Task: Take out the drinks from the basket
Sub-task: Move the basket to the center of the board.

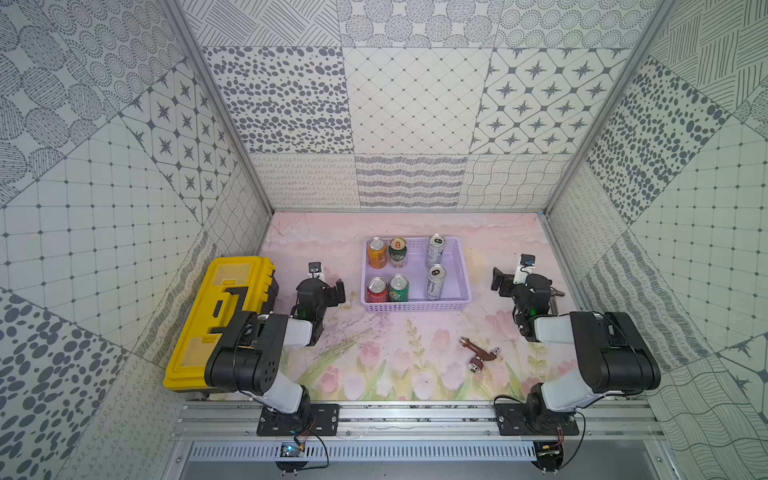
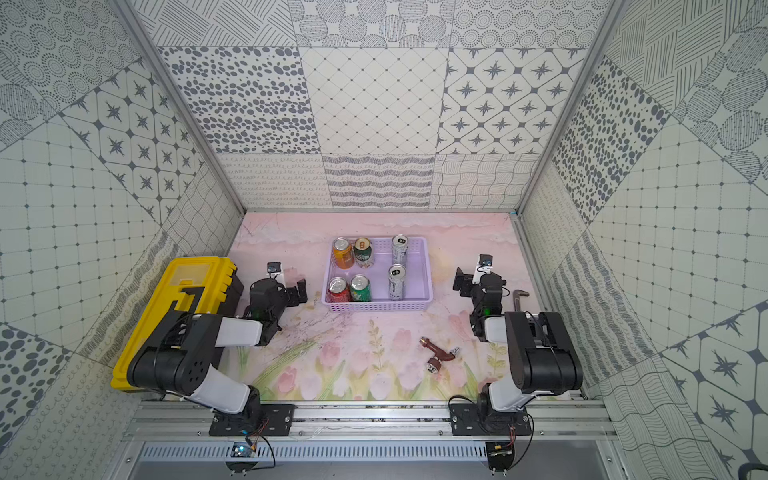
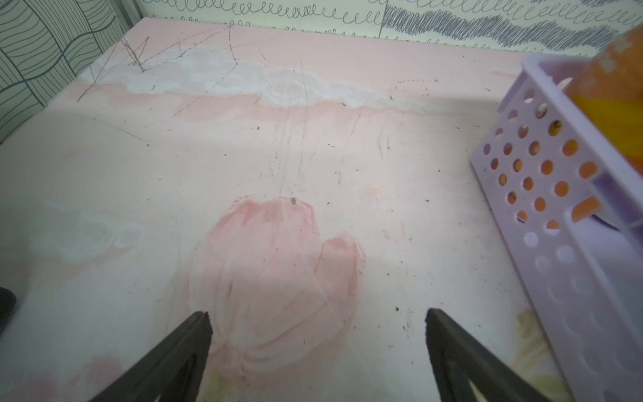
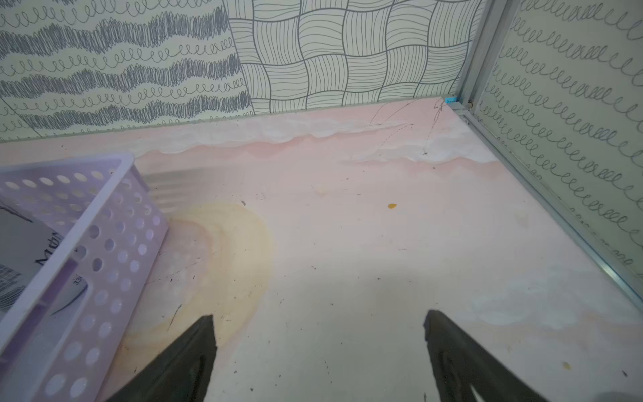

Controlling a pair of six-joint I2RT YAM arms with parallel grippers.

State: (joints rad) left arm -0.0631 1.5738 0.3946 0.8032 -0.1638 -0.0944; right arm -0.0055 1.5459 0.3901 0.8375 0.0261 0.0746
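All six drinks stand upright in the lilac basket (image 1: 415, 307), which lies between the two grippers, near each.

The yellow toolbox (image 1: 216, 316) crowds the outer side of the left arm. A wide elbow swing there could well knock it.

The basket looks light. A fingertip catching its lattice wall might drag or tip the whole lot.

The two slim silver cans (image 1: 434, 282) are the ones nearest the right gripper (image 1: 500, 284). They're tall, so I'd expect a sideways nudge to topple one.

On the side nearer the left gripper (image 1: 337, 292), the red can (image 1: 376, 289) and bright green can (image 1: 398, 288) sit tight together. So do the orange can (image 1: 377, 252) and dark green can (image 1: 397, 252). Wide jaws going for one may shove its neighbour.

The brown tap fitting (image 1: 478, 353) lies in the open between the two arms, nearer me than the basket.

Both arms are folded low with their forearms reaching forward. Each gripper hangs just over the flowered surface (image 1: 374, 353), jaws spread wide and holding nothing.
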